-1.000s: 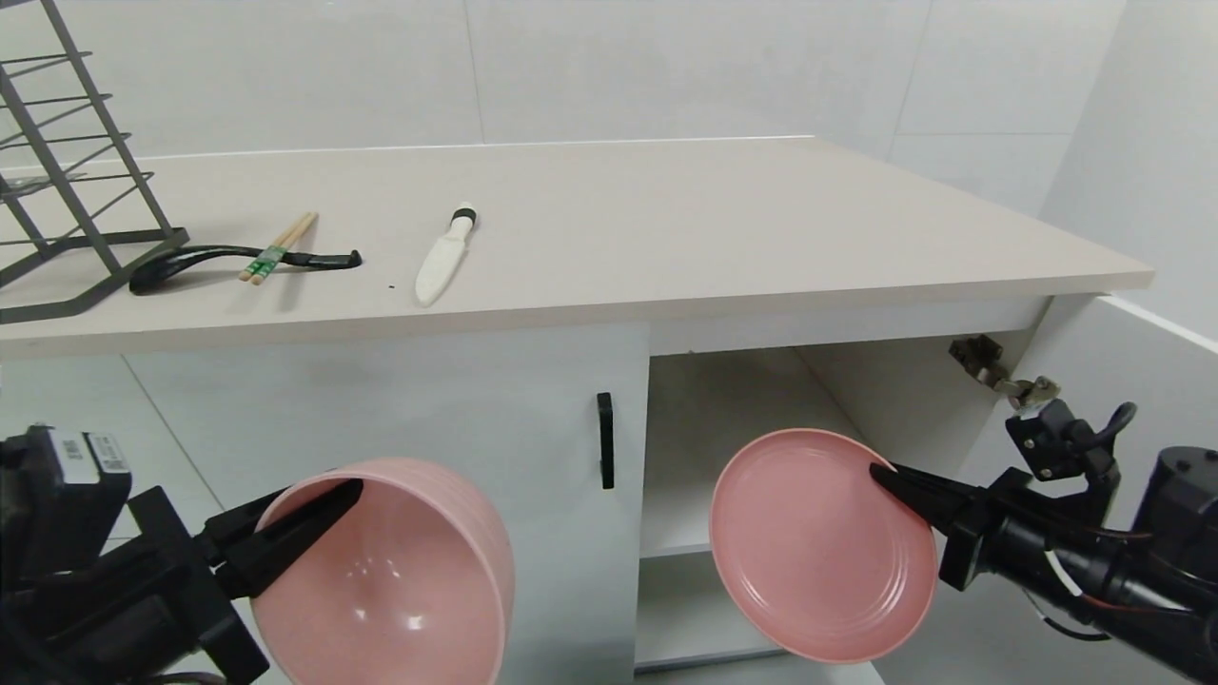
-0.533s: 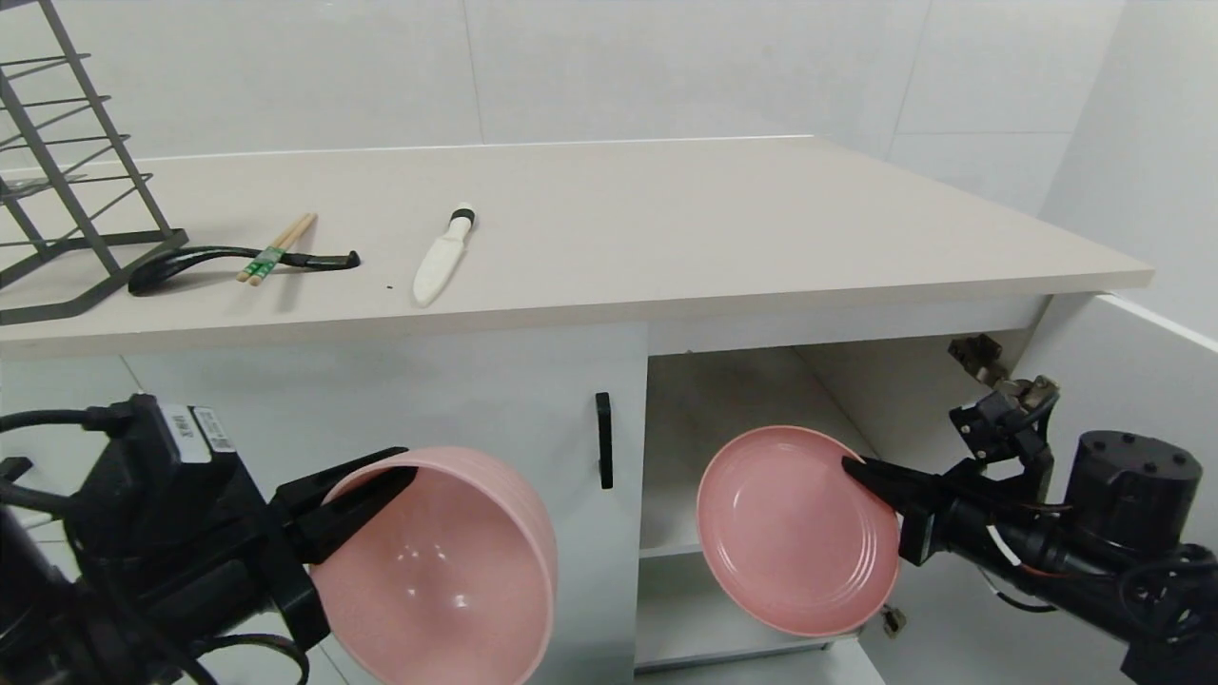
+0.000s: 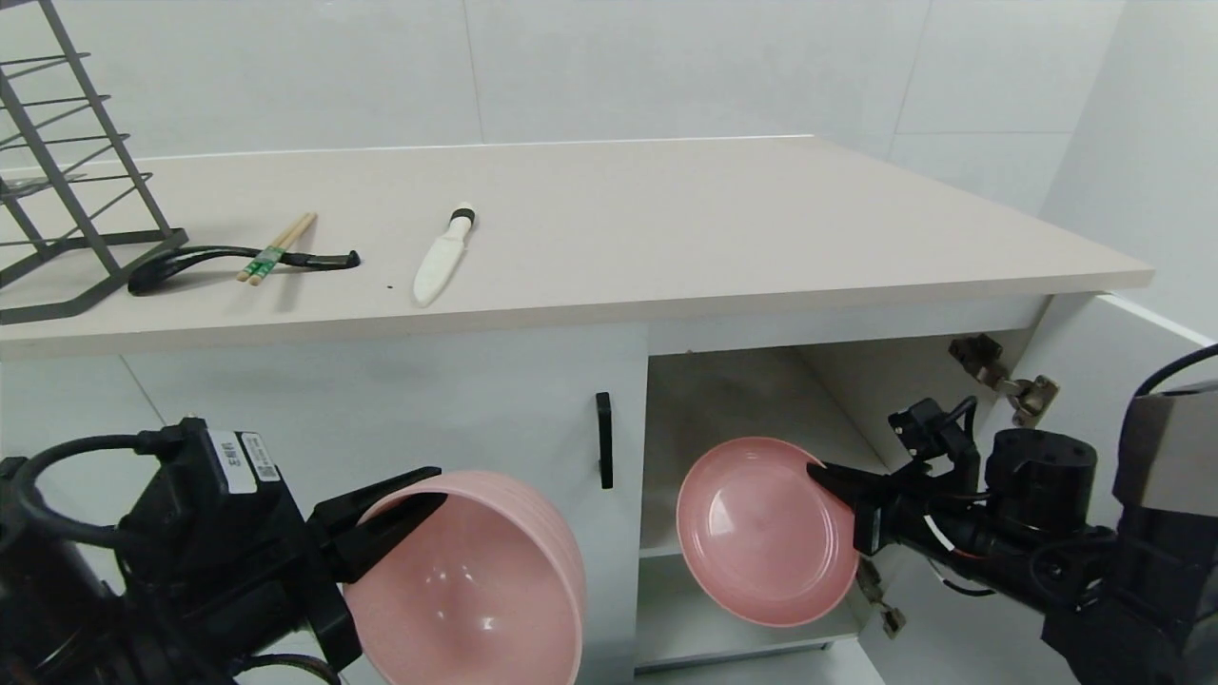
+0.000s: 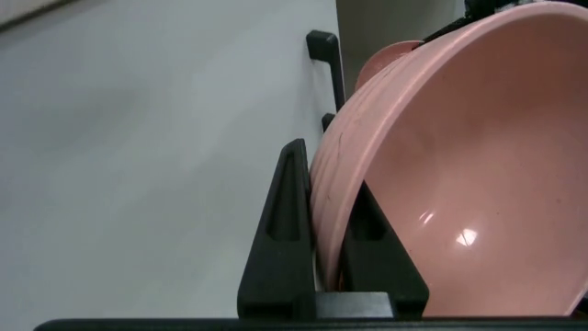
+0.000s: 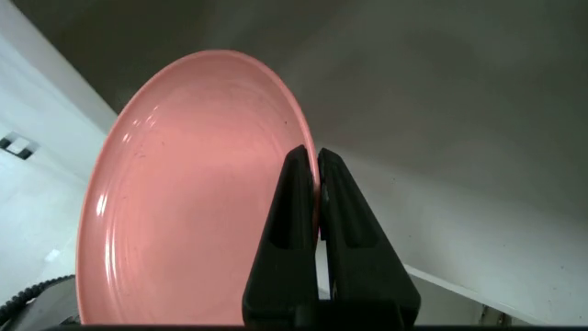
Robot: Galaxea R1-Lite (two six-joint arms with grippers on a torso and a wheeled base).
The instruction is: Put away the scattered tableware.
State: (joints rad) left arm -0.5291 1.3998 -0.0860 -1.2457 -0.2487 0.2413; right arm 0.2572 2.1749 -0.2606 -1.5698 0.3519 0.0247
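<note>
Before the open cabinet [image 3: 733, 400], left fingers [image 3: 376, 487] pinch the bowl [image 3: 476, 590] rim, right fingers [image 3: 839, 481] the plate [image 3: 752, 533] rim.

White tiled wall [image 3: 666, 67], beige countertop [image 3: 714, 219]

We find the wire rack [image 3: 122, 274] cut off by the head view's left and top edges. The pink bowl [image 3: 476, 590] runs past that view's bottom edge, and in the left wrist view it leaves the frame and hides most of the pink plate [image 3: 756, 533]. The right tool [image 3: 816, 471] covers a stretch of the plate's rim, and the plate in turn hides part of the cabinet shelf [image 3: 658, 550].
</note>
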